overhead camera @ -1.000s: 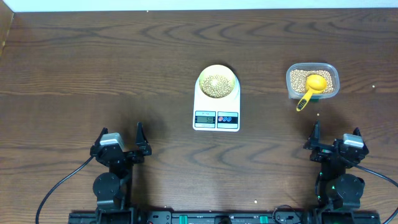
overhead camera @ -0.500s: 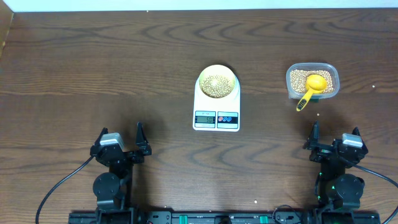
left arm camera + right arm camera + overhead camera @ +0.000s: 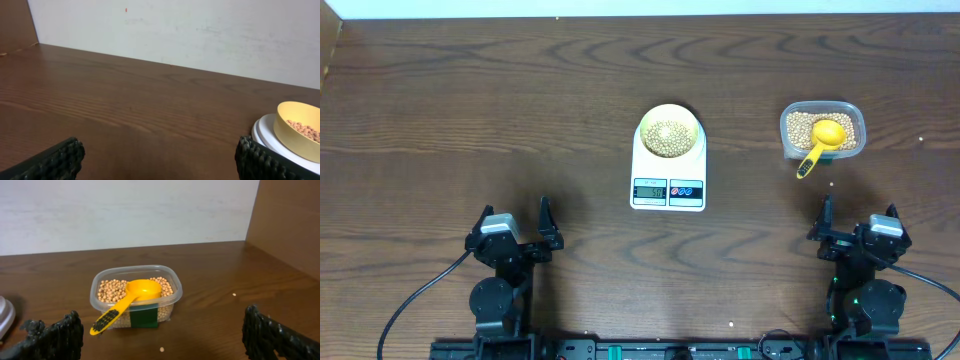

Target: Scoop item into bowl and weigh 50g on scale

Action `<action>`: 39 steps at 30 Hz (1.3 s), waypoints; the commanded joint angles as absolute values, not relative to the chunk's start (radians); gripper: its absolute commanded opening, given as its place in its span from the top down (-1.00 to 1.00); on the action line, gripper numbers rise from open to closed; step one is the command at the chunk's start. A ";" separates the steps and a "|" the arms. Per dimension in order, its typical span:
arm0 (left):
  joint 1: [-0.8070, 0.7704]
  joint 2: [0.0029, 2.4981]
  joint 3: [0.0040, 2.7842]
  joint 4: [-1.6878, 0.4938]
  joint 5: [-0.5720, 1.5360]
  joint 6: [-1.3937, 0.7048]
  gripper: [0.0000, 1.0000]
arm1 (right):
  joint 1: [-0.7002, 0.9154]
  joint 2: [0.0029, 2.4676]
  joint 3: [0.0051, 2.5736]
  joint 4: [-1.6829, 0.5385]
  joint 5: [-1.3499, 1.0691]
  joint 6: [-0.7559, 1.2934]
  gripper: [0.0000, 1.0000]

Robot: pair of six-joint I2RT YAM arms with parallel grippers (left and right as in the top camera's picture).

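Note:
The pale yellow-green bowl [image 3: 669,133] holds tan beans [image 3: 667,136] and stands on the white scale [image 3: 668,188], whose display faces the near edge. The bowl [image 3: 296,125] also shows at the right of the left wrist view. A clear tub [image 3: 822,130] of beans sits at right with a yellow scoop [image 3: 820,142] resting in it, handle hanging over the rim; both tub [image 3: 135,297] and scoop [image 3: 127,301] lie ahead in the right wrist view. My left gripper [image 3: 514,219] and right gripper [image 3: 858,213] stand open at the near edge, nothing between their fingers.
A stray bean [image 3: 161,349] lies on the wood in front of the tub, another [image 3: 233,294] to its right. A white wall runs along the table's far edge [image 3: 640,16]. A wooden side panel [image 3: 290,220] rises at the right.

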State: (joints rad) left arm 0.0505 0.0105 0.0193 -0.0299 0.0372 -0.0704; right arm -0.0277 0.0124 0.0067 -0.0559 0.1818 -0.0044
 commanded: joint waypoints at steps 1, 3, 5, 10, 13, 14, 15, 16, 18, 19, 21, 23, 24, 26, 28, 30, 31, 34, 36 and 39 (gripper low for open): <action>0.054 0.004 0.004 -0.071 0.006 -0.054 -0.96 | -0.032 0.007 0.004 -0.068 0.134 0.007 -0.99; 0.054 0.004 0.004 -0.071 0.006 -0.054 -0.96 | -0.032 0.007 0.004 -0.071 0.109 0.006 -0.99; 0.054 0.004 0.004 -0.071 0.006 -0.054 -0.96 | -0.032 0.007 0.004 -0.074 0.076 0.006 -0.99; 0.054 0.004 0.004 -0.071 0.006 -0.054 -0.96 | -0.032 0.007 0.004 -0.079 0.031 0.006 -0.98; 0.054 0.004 0.004 -0.071 0.007 -0.054 -0.96 | -0.034 0.007 0.004 -0.079 0.031 0.006 -0.98; 0.054 0.004 0.004 -0.071 0.006 -0.054 -0.96 | -0.035 0.007 0.004 -0.079 0.031 0.006 -0.98; 0.054 0.004 0.004 -0.071 0.006 -0.054 -0.96 | -0.036 0.007 0.004 -0.079 0.031 0.006 -0.99; 0.054 0.004 0.004 -0.071 0.006 -0.054 -0.96 | -0.038 0.007 0.004 -0.079 0.030 0.006 -0.99; 0.054 0.004 0.004 -0.071 0.006 -0.054 -0.96 | -0.043 0.007 0.004 -0.079 0.023 0.006 -0.99; 0.054 0.004 0.004 -0.071 0.006 -0.054 -0.96 | -0.046 0.007 0.004 -0.079 0.020 0.007 -0.98; 0.054 0.004 0.004 -0.071 0.006 -0.054 -0.96 | -0.049 0.007 0.004 -0.079 0.013 0.008 -0.98; 0.054 0.004 0.004 -0.071 0.006 -0.054 -0.96 | -0.049 0.007 0.004 -0.080 0.008 0.007 -0.98; 0.054 0.004 0.004 -0.071 0.006 -0.054 -0.96 | -0.049 0.007 0.004 -0.080 0.008 0.007 -0.99; 0.054 0.004 0.004 -0.071 0.006 -0.054 -0.96 | -0.049 0.007 0.004 -0.080 0.008 0.007 -0.99; 0.054 0.004 0.004 -0.071 0.006 -0.054 -0.96 | -0.049 0.007 0.004 -0.080 0.008 0.007 -0.99; 0.054 0.004 0.004 -0.071 0.006 -0.054 -0.96 | -0.049 0.006 0.004 -0.080 0.009 0.007 -0.99; 0.054 0.004 0.004 -0.071 0.006 -0.054 -0.96 | -0.049 0.006 0.004 -0.080 0.012 0.007 -0.99; 0.054 0.004 0.004 -0.071 0.006 -0.054 -0.96 | -0.049 0.005 0.005 -0.075 0.016 0.006 -0.98; 0.054 0.004 0.004 -0.071 0.006 -0.054 -0.96 | -0.049 0.005 0.005 -0.075 0.016 0.006 -0.98; 0.054 0.004 0.004 -0.071 0.006 -0.054 -0.96 | -0.049 0.005 0.005 -0.075 0.016 0.006 -0.99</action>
State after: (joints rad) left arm 0.0505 0.0101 0.0193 -0.0299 0.0372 -0.0704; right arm -0.0418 0.0124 0.0067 -0.0704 0.0212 -0.0044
